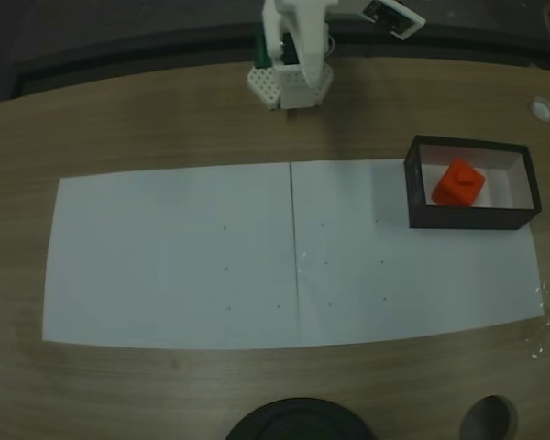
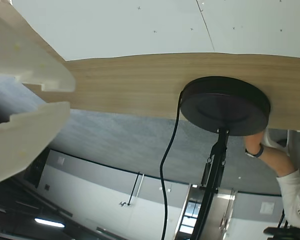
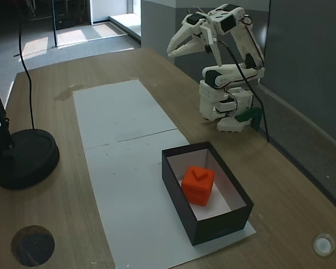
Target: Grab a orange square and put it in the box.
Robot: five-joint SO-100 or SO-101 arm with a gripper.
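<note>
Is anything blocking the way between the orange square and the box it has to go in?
Nothing visible does. The orange square already lies inside the box, on its white floor. The gripper is raised near the arm's base, apart from both, slightly open and holding nothing.

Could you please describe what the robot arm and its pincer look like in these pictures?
The arm is built of white plastic segments with black motor blocks at the joints, on a white perforated base with a green clamp. Thin dark cables run along it. The pincer has pale, tapered white fingers.

The white paper (image 3: 123, 134) lies bare and open; only the box (image 3: 179, 185) and lamp base (image 3: 22, 159) stand up
</note>
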